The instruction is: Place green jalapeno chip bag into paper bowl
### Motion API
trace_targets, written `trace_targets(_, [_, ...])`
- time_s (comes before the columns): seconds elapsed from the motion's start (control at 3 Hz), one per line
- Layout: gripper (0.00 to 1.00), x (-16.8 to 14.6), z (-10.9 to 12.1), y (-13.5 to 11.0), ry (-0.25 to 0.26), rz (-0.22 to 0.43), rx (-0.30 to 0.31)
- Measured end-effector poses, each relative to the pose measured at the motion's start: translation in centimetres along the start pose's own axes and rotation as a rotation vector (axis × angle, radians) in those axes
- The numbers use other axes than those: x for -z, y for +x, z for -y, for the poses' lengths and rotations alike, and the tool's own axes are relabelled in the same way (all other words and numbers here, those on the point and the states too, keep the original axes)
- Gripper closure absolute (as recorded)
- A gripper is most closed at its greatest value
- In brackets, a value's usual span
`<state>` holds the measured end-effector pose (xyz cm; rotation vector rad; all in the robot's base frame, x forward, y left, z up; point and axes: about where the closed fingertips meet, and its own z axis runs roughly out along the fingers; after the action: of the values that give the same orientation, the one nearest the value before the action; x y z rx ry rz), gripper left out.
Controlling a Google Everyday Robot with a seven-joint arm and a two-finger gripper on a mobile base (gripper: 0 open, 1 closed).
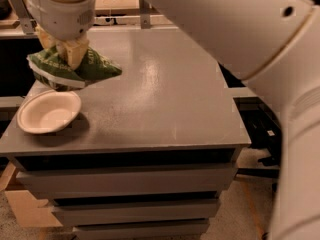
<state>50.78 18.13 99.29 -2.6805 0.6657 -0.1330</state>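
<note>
Hovering near paper bowl [30, 115], gripper [67, 55] clamped on green jalapeno chip bag [96, 67] (long axis left-right).

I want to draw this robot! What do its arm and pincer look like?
The arm is fat, smooth and creamy white, built of rounded tubes with thin dark seams and one small dark round hole. The pincer, up at the left over the grey table, has stubby tan fingers under a round white wrist. No cables show.
</note>
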Motion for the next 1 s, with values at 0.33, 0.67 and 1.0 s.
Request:
trace_targets(0.33, [1.0, -2.6, 3.6, -1.3, -0.042, 0.03, 0.102])
trace_targets(0.67, [1.0, -4.2, 6.1, -3.9, -0.053, 0.064, 0.193])
trace_targets(1.0, [1.0, -5.1, 6.5, -5.4, -0.066, 0.091, 0.223])
